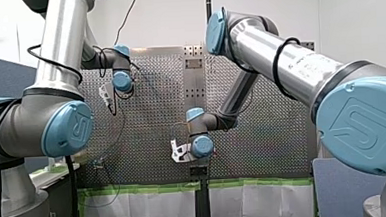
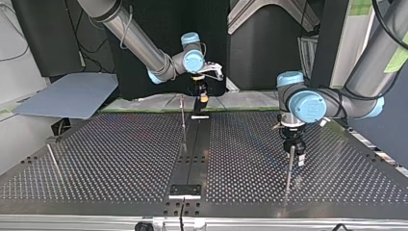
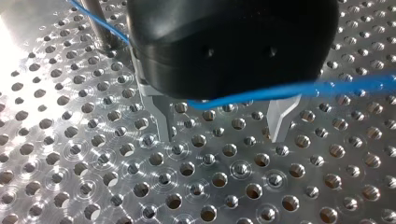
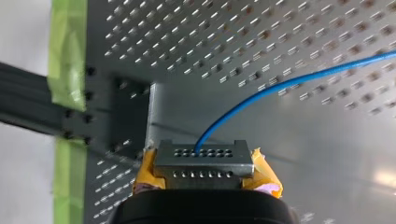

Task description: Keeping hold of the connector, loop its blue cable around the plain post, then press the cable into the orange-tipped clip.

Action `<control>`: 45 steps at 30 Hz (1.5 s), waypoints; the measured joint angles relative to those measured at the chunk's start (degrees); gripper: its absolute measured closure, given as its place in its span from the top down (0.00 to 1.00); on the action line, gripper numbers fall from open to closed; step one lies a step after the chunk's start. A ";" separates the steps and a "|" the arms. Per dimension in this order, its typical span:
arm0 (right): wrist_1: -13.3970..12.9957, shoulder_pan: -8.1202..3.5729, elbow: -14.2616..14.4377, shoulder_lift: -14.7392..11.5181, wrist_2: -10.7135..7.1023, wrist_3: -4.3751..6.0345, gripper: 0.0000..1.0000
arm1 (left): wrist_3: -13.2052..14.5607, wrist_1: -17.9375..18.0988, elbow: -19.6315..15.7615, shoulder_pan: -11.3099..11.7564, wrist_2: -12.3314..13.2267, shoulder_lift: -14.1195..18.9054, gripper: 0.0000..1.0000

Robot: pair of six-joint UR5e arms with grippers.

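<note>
While right gripper (image 4: pixel 205 173) clamps connector (image 4: pixel 204 161), cable (image 4: pixel 280 86) trailing

**Around the Work: Table, Tape and Board**

A silvery perforated metal table (image 2: pixel 120 159) fills the scene, split down its middle by a smooth dark metal strip (image 2: pixel 195 149). A small black rectangular plate (image 2: pixel 185 189) sits on that strip at the top view's near edge. Bright green tape (image 1: pixel 135 189) lines one table edge, with white sheets (image 1: pixel 156 210) just beside it. A flat grey-blue board (image 2: pixel 67 98) lies off the table at the top view's left.
</note>
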 joint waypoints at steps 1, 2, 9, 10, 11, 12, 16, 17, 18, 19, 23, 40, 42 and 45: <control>-0.49 -0.10 0.00 0.49 0.48 0.35 0.00 | 0.00 0.00 0.00 0.00 -0.01 0.00 1.00; -1.15 -0.24 0.00 1.15 1.03 0.82 0.00 | 0.00 0.01 0.00 -0.01 -0.02 0.00 1.00; -4.94 -1.40 0.09 4.96 2.86 2.44 0.00 | 0.04 0.01 0.00 -0.01 -0.05 0.01 1.00; -5.49 -1.60 0.14 5.50 3.03 2.53 0.00 | 0.05 0.01 0.00 -0.01 -0.05 0.00 1.00; -6.23 -1.87 0.24 6.26 3.20 2.65 0.00 | 0.06 0.01 0.00 -0.01 -0.05 0.01 1.00; -6.82 -2.09 0.35 6.83 3.30 2.78 0.00 | 0.07 0.01 0.00 -0.01 -0.05 0.01 1.00; -9.39 -2.97 0.75 9.40 3.58 3.48 0.00 | 0.08 0.01 0.00 -0.01 -0.05 0.00 1.00; -10.18 -3.26 0.81 10.20 3.69 3.62 0.00 | 0.09 0.01 0.00 -0.01 -0.07 0.01 1.00; -10.79 -3.46 0.83 10.79 3.74 3.70 0.00 | 0.09 0.01 0.00 0.00 -0.09 0.01 1.00; -11.35 -3.65 0.85 11.36 3.78 3.76 0.00 | 0.09 0.01 -0.01 0.00 -0.17 0.01 1.00; -13.72 -4.60 0.86 13.75 3.87 4.32 0.00 | 0.15 -0.04 -0.01 0.00 -0.59 0.00 1.00; -18.89 -8.97 1.91 23.04 3.68 6.26 0.00 | 0.18 -0.18 0.00 -0.01 -0.73 0.00 1.00; -19.01 -9.28 2.11 24.16 3.73 6.25 0.00 | 0.18 -0.21 -0.01 -0.02 -0.71 0.00 1.00; -19.36 -9.53 2.45 25.77 3.77 6.24 0.00 | 0.18 -0.24 -0.01 -0.04 -0.68 0.00 1.00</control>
